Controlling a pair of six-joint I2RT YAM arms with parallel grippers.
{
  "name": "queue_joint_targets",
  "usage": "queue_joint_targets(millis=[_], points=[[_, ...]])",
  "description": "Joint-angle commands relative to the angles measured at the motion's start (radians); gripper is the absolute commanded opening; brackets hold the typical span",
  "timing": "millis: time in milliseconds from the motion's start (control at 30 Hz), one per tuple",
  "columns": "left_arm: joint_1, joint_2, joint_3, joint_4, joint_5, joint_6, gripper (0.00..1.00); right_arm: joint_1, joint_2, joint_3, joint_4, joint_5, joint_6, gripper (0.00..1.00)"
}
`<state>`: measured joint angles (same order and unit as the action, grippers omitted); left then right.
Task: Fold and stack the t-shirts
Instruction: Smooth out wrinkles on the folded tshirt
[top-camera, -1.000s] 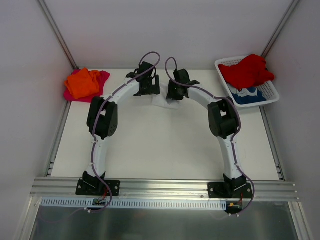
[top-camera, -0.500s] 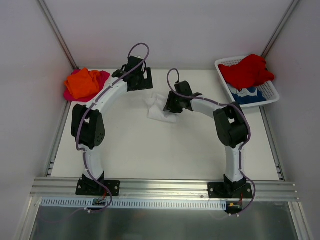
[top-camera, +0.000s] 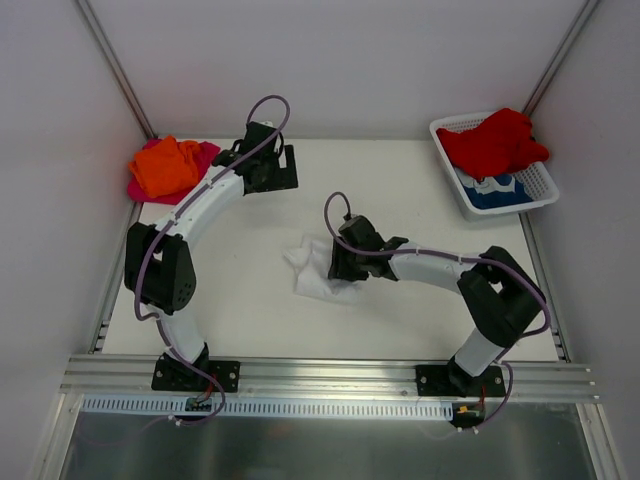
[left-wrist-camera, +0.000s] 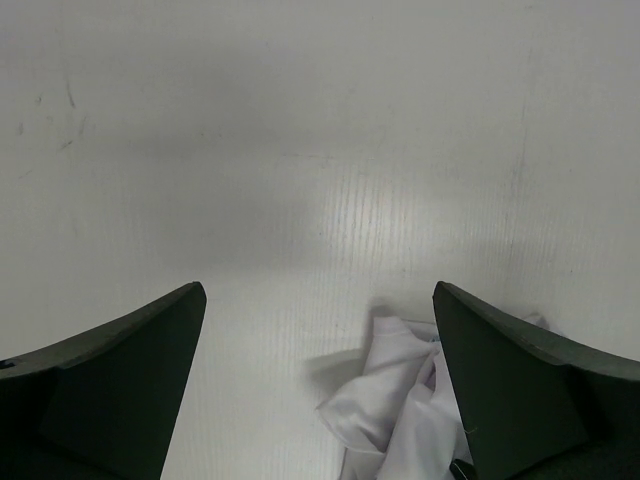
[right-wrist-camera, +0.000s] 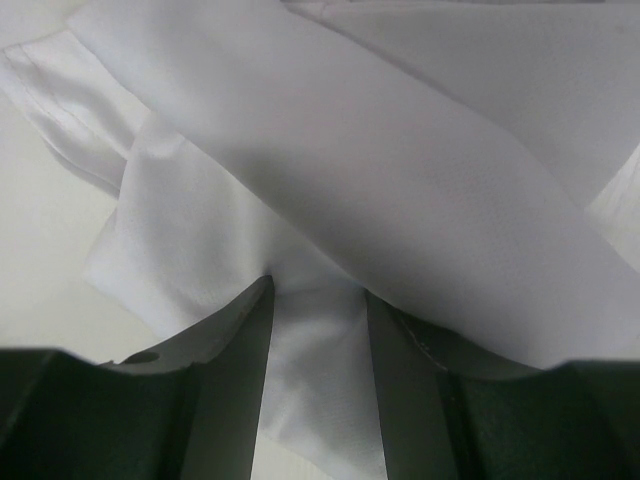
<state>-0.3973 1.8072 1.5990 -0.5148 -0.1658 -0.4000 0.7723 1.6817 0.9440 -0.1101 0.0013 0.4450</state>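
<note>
Left arm: rises from its base at lower left of the top view, elbow out toward the left edge, forearm reaching up to upper centre-left. The left gripper (top-camera: 268, 170) sits over bare table (top-camera: 250, 320). In the left wrist view its fingers (left-wrist-camera: 120, 380) are spread wide with table surface and part of the white t-shirt showing between them, holding nothing.

Right arm: base at lower right, elbow bent out near the right edge, forearm lying low and running left toward frame centre. The right gripper (top-camera: 340, 266) is down on the white t-shirt (top-camera: 310, 280). In the right wrist view a strip of white cloth fills the narrow gap between the two fingers (right-wrist-camera: 225, 345), and the jaws are part open around a fold of that shirt.

White t-shirt: at table centre, slightly low of middle, a crumpled bunch and not spread flat. Overlapping folds and a hemmed edge show in the right wrist view. It also shows at the lower right of the left wrist view, partly hidden behind the right-hand finger.

Surroundings: orange t-shirt (top-camera: 165, 165) lies on top of a magenta-pink t-shirt (top-camera: 208, 153) at upper left, near the left gripper but not touching it. The white mesh basket (top-camera: 546, 188) at upper right holds a red t-shirt (top-camera: 495, 140) over a blue-and-white t-shirt (top-camera: 490, 192). Nothing lies between the right gripper and either pile.
</note>
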Motion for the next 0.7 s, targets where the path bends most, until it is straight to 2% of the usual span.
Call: queue_joint_targets(millis=[0, 100, 500, 667], points=[[0.009, -0.089, -0.04, 0.001, 0.0, 0.009, 0.99, 0.038, -0.042, -0.06, -0.071, 0.084, 0.038, 0.46], [0.009, -0.098, -0.066, 0.002, 0.003, 0.006, 0.99, 0.042, -0.053, -0.039, -0.082, 0.1, 0.017, 0.46], [0.015, -0.134, -0.188, 0.03, -0.02, -0.019, 0.99, 0.047, -0.201, 0.217, -0.341, 0.155, -0.124, 0.46], [0.015, -0.146, -0.254, 0.05, 0.009, -0.034, 0.99, 0.047, -0.252, 0.266, -0.384, 0.186, -0.167, 0.47]])
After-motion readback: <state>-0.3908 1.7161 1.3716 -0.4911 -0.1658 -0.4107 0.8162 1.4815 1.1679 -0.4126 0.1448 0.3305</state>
